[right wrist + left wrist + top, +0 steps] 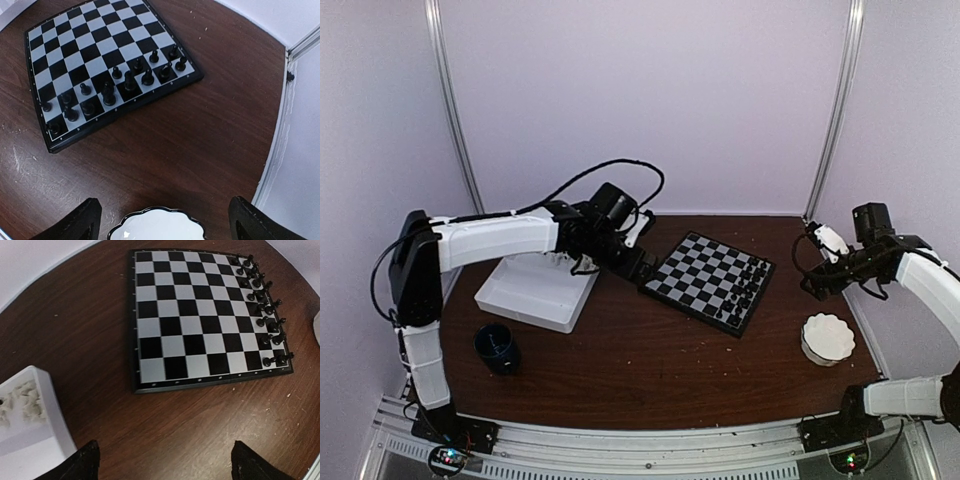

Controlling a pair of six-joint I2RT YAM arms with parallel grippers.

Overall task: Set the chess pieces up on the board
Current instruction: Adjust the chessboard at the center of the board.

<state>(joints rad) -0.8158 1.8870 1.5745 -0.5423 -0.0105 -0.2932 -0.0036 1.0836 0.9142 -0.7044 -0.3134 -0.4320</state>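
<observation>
Black chessmen (129,82) along one board (90,45) edge

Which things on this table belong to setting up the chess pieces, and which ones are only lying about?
For the job:
- board
- black chess pieces, standing along one edge of the board
- white chess pieces, lying in the white tray

Lying about:
- blue cup
- white bowl with a scalloped rim

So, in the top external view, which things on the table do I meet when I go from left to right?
In order: white tray → board → white bowl. The dark cup stands nearer, level with the tray's left part, so it has no clear place.
</observation>
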